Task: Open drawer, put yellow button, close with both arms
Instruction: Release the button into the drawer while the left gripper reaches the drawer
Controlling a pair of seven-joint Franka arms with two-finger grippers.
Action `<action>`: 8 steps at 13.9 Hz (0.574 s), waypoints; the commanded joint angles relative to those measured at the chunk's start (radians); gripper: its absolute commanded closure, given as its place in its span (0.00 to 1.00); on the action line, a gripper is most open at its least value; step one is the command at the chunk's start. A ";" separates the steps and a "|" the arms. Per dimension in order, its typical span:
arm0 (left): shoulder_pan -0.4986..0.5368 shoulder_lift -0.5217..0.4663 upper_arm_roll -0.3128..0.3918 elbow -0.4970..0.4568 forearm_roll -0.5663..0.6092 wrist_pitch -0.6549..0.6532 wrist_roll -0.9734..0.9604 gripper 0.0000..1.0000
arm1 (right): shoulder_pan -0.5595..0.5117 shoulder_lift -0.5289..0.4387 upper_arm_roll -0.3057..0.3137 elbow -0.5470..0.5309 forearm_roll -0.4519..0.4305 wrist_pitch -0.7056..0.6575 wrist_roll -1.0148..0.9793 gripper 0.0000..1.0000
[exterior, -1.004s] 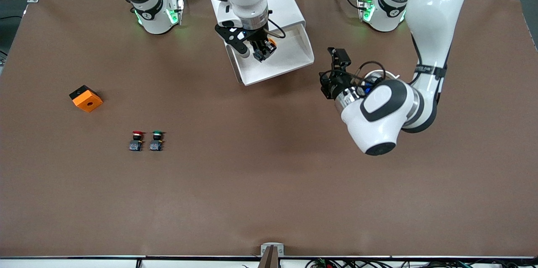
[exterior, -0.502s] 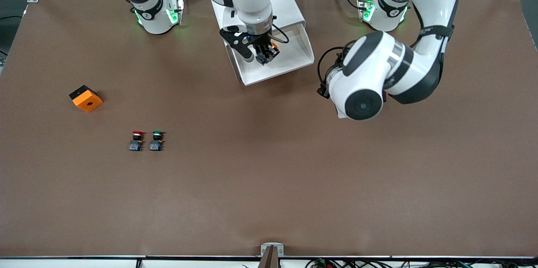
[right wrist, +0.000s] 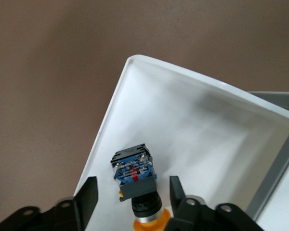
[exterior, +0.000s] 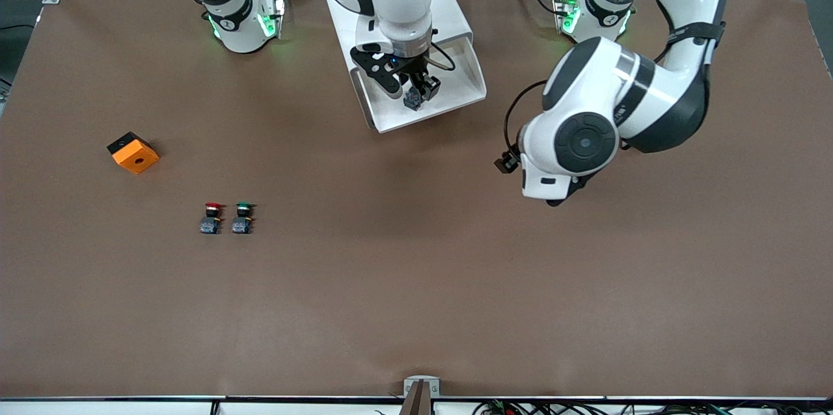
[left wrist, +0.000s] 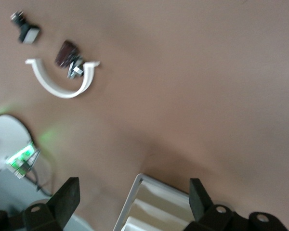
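The drawer [exterior: 459,90] stands pulled out of the white cabinet [exterior: 449,8], a shallow white tray. In it lies the yellow button [exterior: 411,101], and the right wrist view shows its blue-black body [right wrist: 134,168] with the yellow cap toward the wrist. My right gripper [right wrist: 132,195] hangs just over it, open, a finger [right wrist: 89,195] on each side with a gap to the button. My left gripper [left wrist: 133,199] is open over the table beside the drawer, toward the left arm's end, with a corner of the cabinet [left wrist: 149,202] showing between its fingers. In the front view it is hidden under its own arm.
An orange block [exterior: 133,152] lies toward the right arm's end. A red-capped button [exterior: 211,216] and a green-capped button [exterior: 243,216] stand side by side nearer the front camera. The left wrist view shows a white curved piece [left wrist: 62,86] with small parts on the table.
My right gripper has opened and let go of the yellow button in the drawer. The left arm has swung round, and its gripper now points down under its wrist.
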 commanded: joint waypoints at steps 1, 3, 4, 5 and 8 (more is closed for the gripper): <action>-0.001 -0.043 -0.008 -0.057 0.046 0.108 0.063 0.00 | 0.011 0.015 -0.011 0.046 -0.017 -0.021 0.026 0.00; -0.009 -0.041 -0.006 -0.061 0.051 0.174 0.097 0.00 | -0.001 0.014 -0.011 0.072 -0.015 -0.025 0.013 0.00; -0.014 -0.041 -0.008 -0.070 0.054 0.211 0.098 0.00 | -0.004 0.014 -0.015 0.081 -0.015 -0.031 0.007 0.00; -0.026 -0.041 -0.009 -0.074 0.060 0.245 0.098 0.00 | -0.015 0.014 -0.017 0.089 -0.015 -0.042 -0.019 0.00; -0.056 -0.040 -0.009 -0.081 0.060 0.302 0.097 0.00 | -0.075 0.011 -0.017 0.112 -0.014 -0.102 -0.144 0.00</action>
